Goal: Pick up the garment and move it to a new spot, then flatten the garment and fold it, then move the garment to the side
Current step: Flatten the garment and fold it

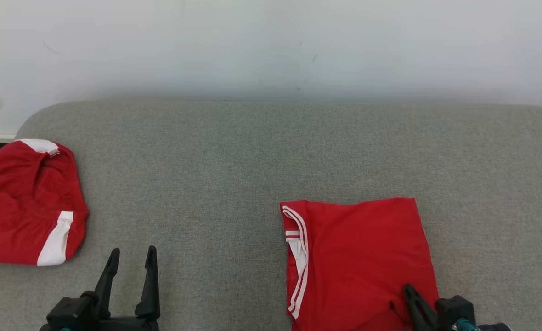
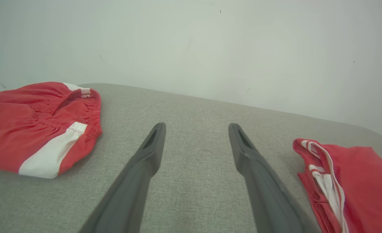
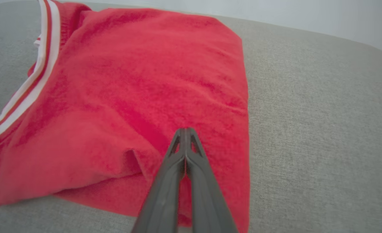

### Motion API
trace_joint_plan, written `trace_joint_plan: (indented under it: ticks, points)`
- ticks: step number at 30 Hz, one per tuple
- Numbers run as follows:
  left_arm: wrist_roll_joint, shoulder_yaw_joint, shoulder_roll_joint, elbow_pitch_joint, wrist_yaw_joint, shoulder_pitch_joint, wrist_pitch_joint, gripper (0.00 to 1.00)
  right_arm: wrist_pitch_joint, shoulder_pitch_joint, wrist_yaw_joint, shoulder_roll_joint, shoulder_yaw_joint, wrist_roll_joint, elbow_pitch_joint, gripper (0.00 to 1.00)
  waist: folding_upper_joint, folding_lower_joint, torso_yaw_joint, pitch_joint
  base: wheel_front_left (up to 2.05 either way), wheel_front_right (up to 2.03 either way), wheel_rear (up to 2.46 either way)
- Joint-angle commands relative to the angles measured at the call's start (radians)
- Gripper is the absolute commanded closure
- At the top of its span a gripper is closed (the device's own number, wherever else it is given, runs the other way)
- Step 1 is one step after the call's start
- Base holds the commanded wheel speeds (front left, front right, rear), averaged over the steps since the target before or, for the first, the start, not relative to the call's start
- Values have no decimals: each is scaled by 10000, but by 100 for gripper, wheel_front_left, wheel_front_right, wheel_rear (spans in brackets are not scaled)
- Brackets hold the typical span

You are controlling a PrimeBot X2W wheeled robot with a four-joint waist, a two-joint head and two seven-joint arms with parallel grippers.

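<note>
The left gripper (image 2: 196,127), 2 fingers (image 2: 150,155) spread wide, hangs over the grey cushion (image 2: 194,194) between red shorts (image 2: 32,129) and the garment (image 2: 369,184).

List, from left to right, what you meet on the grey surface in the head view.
red shorts → left gripper → folded red shirt
</note>
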State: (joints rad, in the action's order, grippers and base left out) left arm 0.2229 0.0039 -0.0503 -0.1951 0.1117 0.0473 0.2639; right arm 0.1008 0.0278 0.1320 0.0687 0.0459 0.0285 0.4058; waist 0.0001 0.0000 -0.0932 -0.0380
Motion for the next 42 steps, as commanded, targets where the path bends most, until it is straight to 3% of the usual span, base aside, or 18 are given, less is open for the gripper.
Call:
trace_joint_plan:
  ticks: [1, 9, 16, 25, 28, 29, 31, 33, 34, 42]
  points:
    - [-83, 14, -5, -2, 5, -23, 3, 0, 173, 227, -28, -56, 146, -54, 310, 100, -1, 0, -7, -35, 0, 0, 0]
    - [-182, 59, -5, -59, 60, -22, 3, 0, -89, 808, -28, -160, 1449, -686, 1982, 100, -1, 0, -39, -60, 0, 0, 0]
    - [-210, 75, -5, -62, 96, -161, 2, 0, -975, 414, -2, 26, 2632, -1280, 2727, 100, -1, 0, -40, 77, 0, 0, 0]
    - [-208, 222, -3, -25, 64, -347, 3, 0, -1373, -226, -28, 759, 2673, -1821, 1191, 100, -1, 0, 221, 275, 0, 0, 0]
    - [-200, 307, -5, -13, 30, -345, 3, 0, -1088, -342, -26, 896, 2409, -1982, 44, 100, -1, 0, 374, 350, 0, 0, 0]
    - [-195, 344, -6, 2, 23, -341, 2, 0, -1005, -454, -26, 899, 2306, -2020, -296, 84, -1, 0, 431, 379, 0, 0, 0]
    - [-188, 416, -5, 5, 20, -357, 2, 0, -819, -610, -26, 889, 1967, -2130, -959, 78, -1, 0, 532, 431, 0, 0, 0]
    - [-190, 475, -5, 40, 14, -385, 3, 0, -614, -663, -26, 792, 1608, -2163, -1652, 51, -1, 0, 617, 472, 0, 0, 0]
    - [-182, 498, -3, 67, 5, -408, 2, 0, -527, -701, -26, 733, 1449, -2150, -1940, 0, -1, 0, 655, 499, 0, 0, 0]
    - [-262, 746, -5, 223, -28, -713, 3, 0, 290, -913, -26, 204, 72, -2381, -3230, 0, -1, 0, 924, 769, 0, 0, 0]
